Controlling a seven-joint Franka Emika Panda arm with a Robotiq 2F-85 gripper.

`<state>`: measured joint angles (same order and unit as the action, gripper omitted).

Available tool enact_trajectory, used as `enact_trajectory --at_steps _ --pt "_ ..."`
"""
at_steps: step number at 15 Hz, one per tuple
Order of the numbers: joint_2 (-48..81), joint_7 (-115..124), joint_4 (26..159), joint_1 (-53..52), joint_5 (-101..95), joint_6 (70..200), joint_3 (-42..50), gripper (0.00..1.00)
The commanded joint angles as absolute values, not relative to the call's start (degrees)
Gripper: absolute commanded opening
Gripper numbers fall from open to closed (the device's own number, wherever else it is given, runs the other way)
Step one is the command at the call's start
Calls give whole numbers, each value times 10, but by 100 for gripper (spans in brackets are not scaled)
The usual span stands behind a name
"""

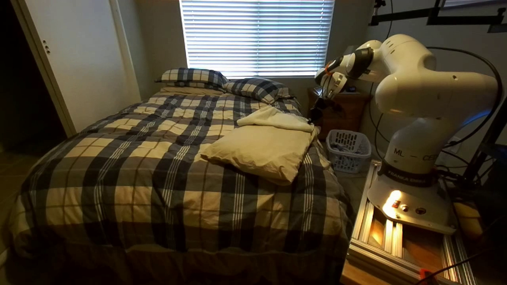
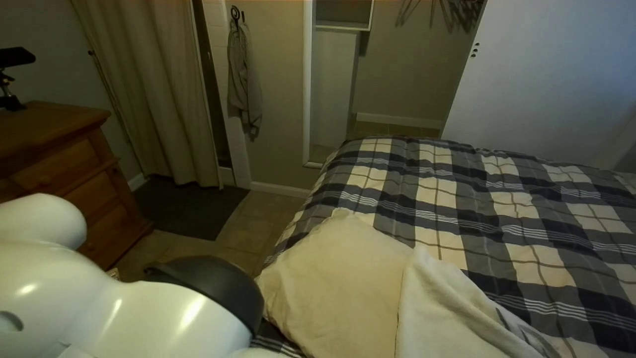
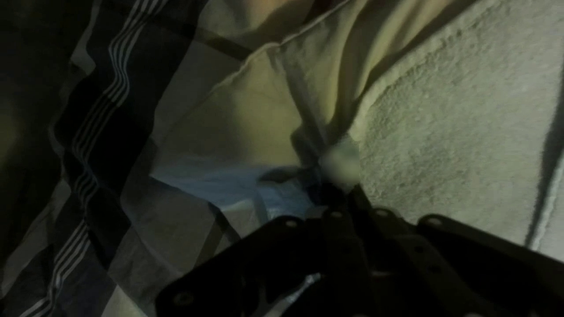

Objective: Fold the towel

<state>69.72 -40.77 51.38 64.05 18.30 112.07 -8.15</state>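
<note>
the plaid bed (image 1: 130,170) is the biggest thing i have in front of me, and it serves as my tabletop. my arm (image 1: 408,91) reaches in from three o'clock in an exterior view, its wrist hanging near the bed's edge. next in size is a plump cream pillow (image 1: 257,152), lying on the tabletop toward three o'clock. on the pillow rests the towel (image 1: 273,118), off-white and rumpled, along the far, twelve o'clock edge; a second cloth edge at three o'clock in the wrist view makes me think it is partly doubled. last, my fingers (image 3: 338,233): they sit at six o'clock in the wrist view, drawn together and, as i read it, pinching the towel's corner, though the very tips are dark and blurred.

so i take the step in hand to be the grip for a fold, with the flap not yet carried over. the next move calls for a gentle lift first, because what looks like the pillow's loose cover (image 3: 238,119) lies right beside the tips and could easily be dragged along. if only the towel rises, i would swing the corner toward nine o'clock, away from my arm, low and slow, lay it flat on the rest, then spread the fingers and back out.
</note>
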Motion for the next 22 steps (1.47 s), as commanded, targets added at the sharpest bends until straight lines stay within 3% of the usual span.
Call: enact_trajectory --at_steps 1,2,3,4,5,6,7,8,10,22 --pt "674 -388 520 627 174 1122 -73 1" --pt "672 -387 520 624 171 1123 -70 1" --pt "669 -382 519 620 168 1121 -66 13" --pt "669 -380 518 617 166 1121 -64 31" --pt "669 -378 517 615 166 1120 -61 38" --pt "669 -378 517 613 167 1126 -59 35" --pt "669 -376 516 611 166 1126 -57 11" --pt "669 -376 517 610 167 1128 -55 11" --pt "669 -375 516 607 167 1128 -50 1" --pt "609 -366 543 560 138 1123 -7 1"
